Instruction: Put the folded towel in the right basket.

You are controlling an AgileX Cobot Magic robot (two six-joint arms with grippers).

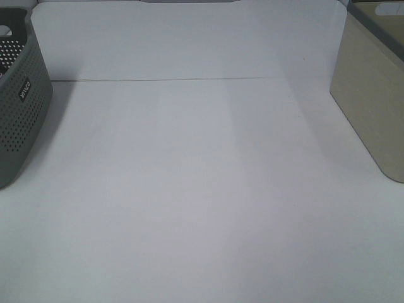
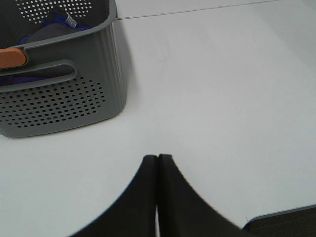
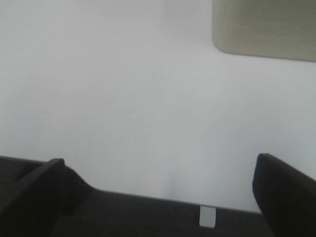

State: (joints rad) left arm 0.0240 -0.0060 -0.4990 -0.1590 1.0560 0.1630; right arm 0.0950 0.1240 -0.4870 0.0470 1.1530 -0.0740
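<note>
The right basket (image 1: 372,107), a beige solid-walled bin with a grey rim, stands at the table's right edge; one rounded corner of it also shows in the right wrist view (image 3: 264,27). My right gripper (image 3: 159,160) is open and holds nothing, well short of the bin. A dark flat strip with a small white tag (image 3: 207,216) lies between and below its fingers; it is the area beyond the table's near edge. My left gripper (image 2: 158,158) is shut and empty over bare table. Neither gripper shows in the exterior view, and neither does the towel.
A grey perforated basket (image 1: 19,107) with a small label stands at the left edge; in the left wrist view (image 2: 64,94) it holds blue and orange items. The white table (image 1: 202,189) lies between the two baskets. A dark patch (image 2: 286,222) shows near the left gripper.
</note>
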